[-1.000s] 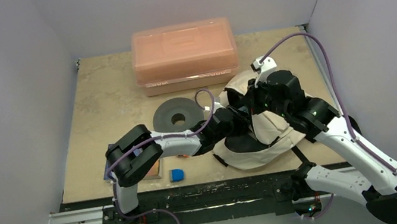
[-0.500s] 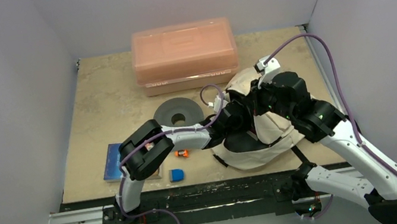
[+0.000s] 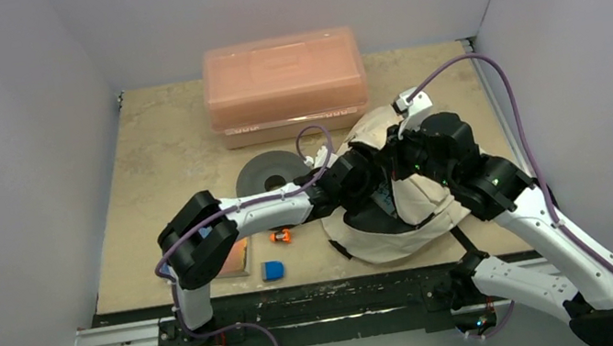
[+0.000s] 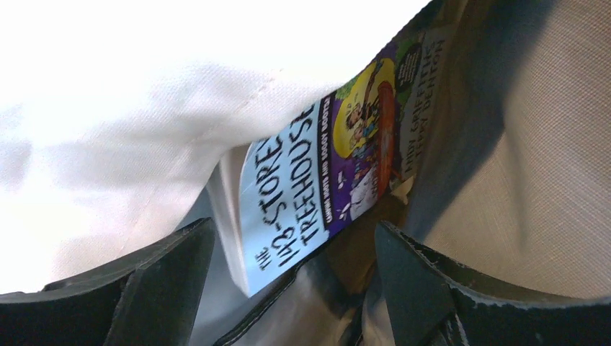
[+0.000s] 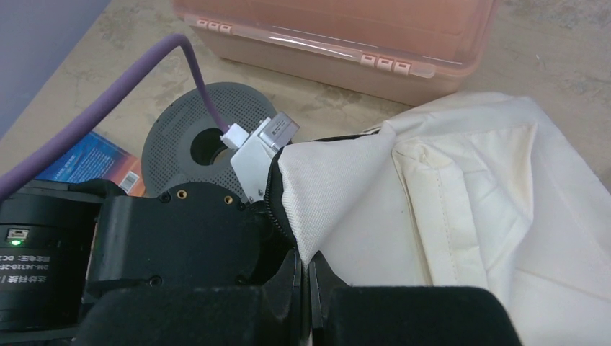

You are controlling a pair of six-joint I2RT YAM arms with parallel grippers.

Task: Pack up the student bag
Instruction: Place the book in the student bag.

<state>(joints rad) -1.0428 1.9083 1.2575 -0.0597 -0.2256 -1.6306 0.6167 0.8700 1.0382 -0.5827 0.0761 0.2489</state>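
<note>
- Your student bag (image 3: 397, 238) lies on the near right part of the table (image 3: 161, 159), in front of the pink box (image 3: 283, 79).
- Your right gripper (image 5: 308, 261) pinches the bag's open edge tight. If the cloth slips out, the mouth could flop shut on your left arm.
- Your left gripper (image 4: 294, 238) is deep in the bag, with its fingers spread wide and gripping nothing. The Treehouse book (image 4: 310, 180) sits just ahead, and a rough pull could drag it back out.
- Only the left wrist and top views show the book inside. Only the top view shows the small blue block (image 3: 273, 270) and the small orange thing (image 3: 279, 236) lying outside.
</note>
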